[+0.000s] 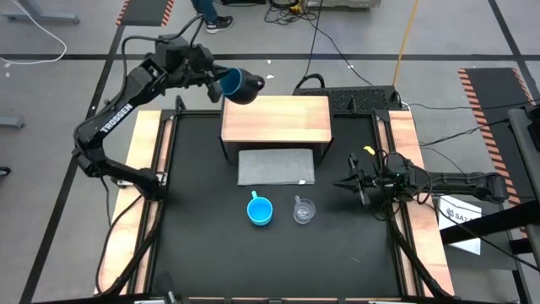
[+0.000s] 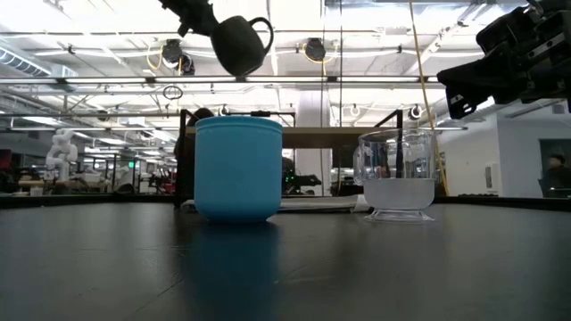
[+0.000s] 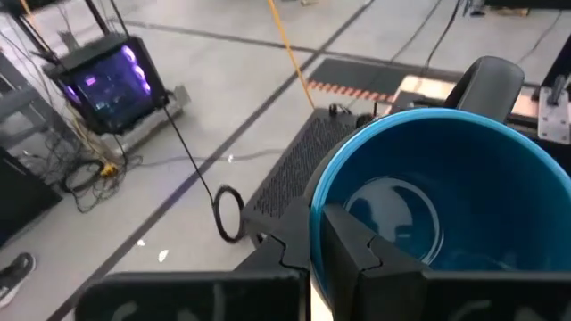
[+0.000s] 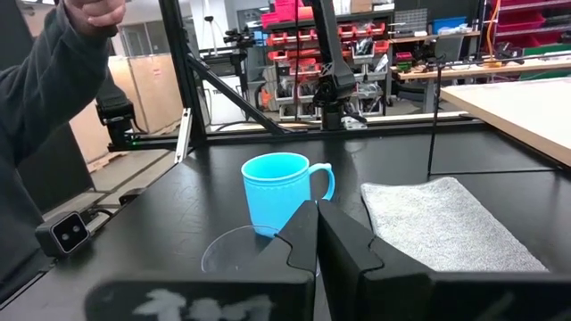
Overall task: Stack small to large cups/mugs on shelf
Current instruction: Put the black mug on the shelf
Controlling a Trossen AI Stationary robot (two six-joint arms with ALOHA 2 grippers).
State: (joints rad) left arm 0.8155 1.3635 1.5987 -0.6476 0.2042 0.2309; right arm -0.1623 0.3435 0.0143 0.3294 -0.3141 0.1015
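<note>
One left tool clamped on navy mug's rim, aloft.

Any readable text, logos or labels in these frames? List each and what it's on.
"TROSSEN": white lettering along the left arm, high view.
"BAZ...": partial print on a white label by the right arm's base, high view; the rest is cut off and too small to read.
Nothing readable on the navy mug, the light-blue mug, the clear cup or the shelf.
The lit screen in the left wrist view is too blurred to read.
</note>
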